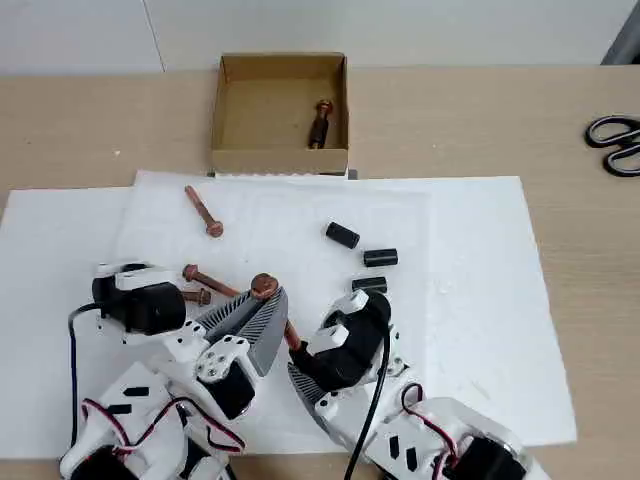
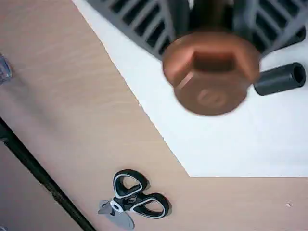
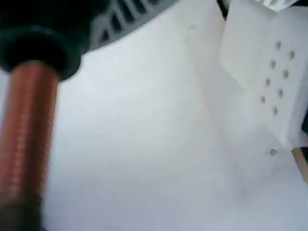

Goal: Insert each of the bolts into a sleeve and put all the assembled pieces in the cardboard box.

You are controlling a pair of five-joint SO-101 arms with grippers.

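Observation:
My left gripper [image 1: 264, 303] is shut on a copper bolt [image 1: 265, 287], its hex head [image 2: 210, 72] looming between the grey fingers [image 2: 130, 17]. The bolt's threaded shaft [image 3: 26, 139] slants down into a black sleeve [image 3: 36, 48], on which my right gripper [image 1: 300, 362] is shut. Loose bolts lie on the white paper at the upper left [image 1: 203, 211] and beside the left arm [image 1: 205, 280]. Three loose sleeves [image 1: 342, 235], [image 1: 380, 258], [image 1: 369, 284] lie mid-paper; one of them shows in the left wrist view [image 2: 281, 79]. The cardboard box [image 1: 232, 110] holds one assembled piece [image 1: 320, 122].
White paper [image 1: 470, 300] covers most of the wooden table. Scissors [image 1: 615, 143] lie at the far right edge of the table, off the paper, and appear in the left wrist view [image 2: 134, 202]. A white arm housing [image 3: 264, 72] stands close beside my right gripper.

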